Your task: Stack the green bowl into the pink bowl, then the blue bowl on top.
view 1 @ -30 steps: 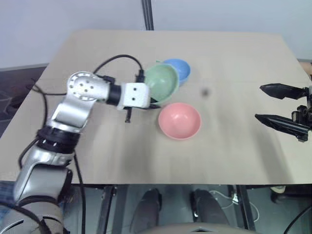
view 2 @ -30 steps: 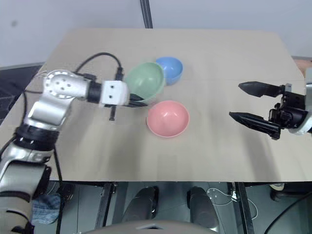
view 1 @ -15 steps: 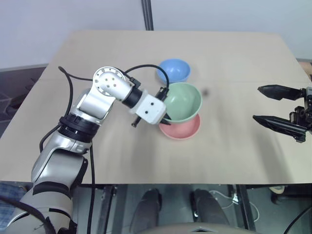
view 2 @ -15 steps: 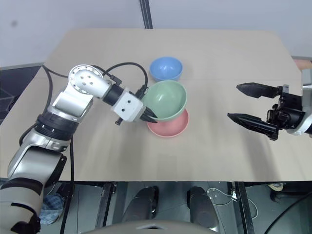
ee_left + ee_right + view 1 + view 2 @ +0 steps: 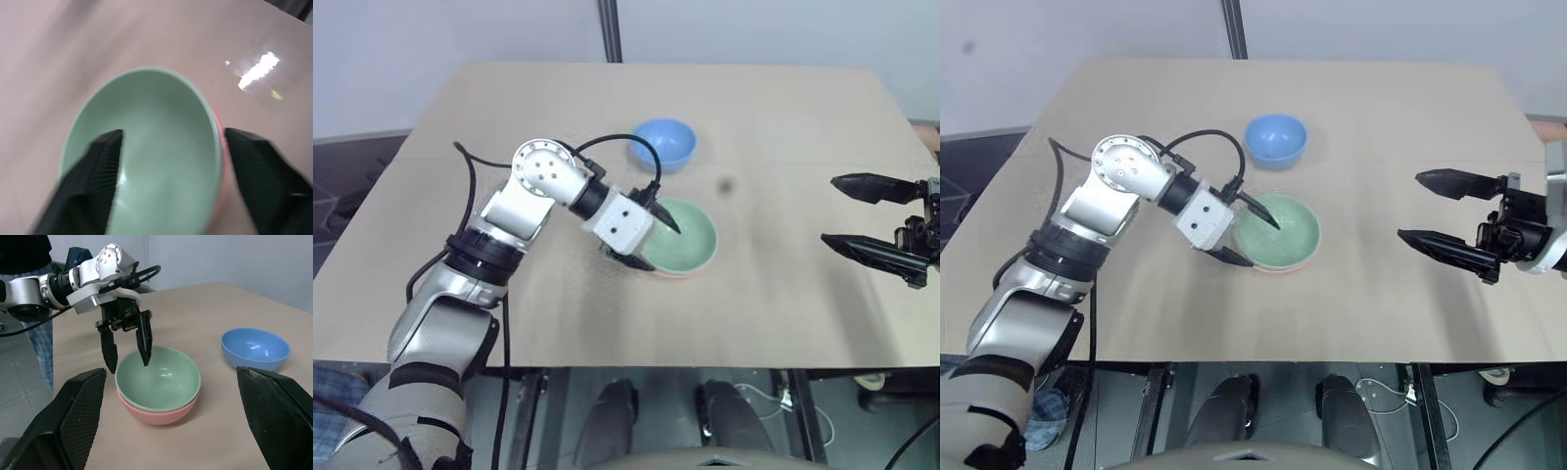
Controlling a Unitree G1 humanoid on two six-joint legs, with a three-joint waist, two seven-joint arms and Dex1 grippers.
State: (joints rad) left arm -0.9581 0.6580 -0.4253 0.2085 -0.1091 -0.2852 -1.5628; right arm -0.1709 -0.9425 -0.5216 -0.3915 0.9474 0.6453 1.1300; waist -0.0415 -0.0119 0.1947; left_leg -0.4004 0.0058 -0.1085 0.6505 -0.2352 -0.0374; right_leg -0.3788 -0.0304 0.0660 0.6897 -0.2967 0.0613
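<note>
Green bowl (image 5: 1279, 231) sits nested in the pink bowl (image 5: 157, 413); the left gripper (image 5: 1250, 235), fingers spread astride its rim, could tip it when lifting away.

green bowl (image 5: 681, 236) nested in pink bowl (image 5: 159, 414), blue bowl (image 5: 664, 143) apart

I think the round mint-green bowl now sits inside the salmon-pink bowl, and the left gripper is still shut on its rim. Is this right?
Not fully. The mint-green bowl does sit inside the salmon-pink bowl, but the left gripper is open: the right wrist view shows its fingers apart, astride the rim.
</note>
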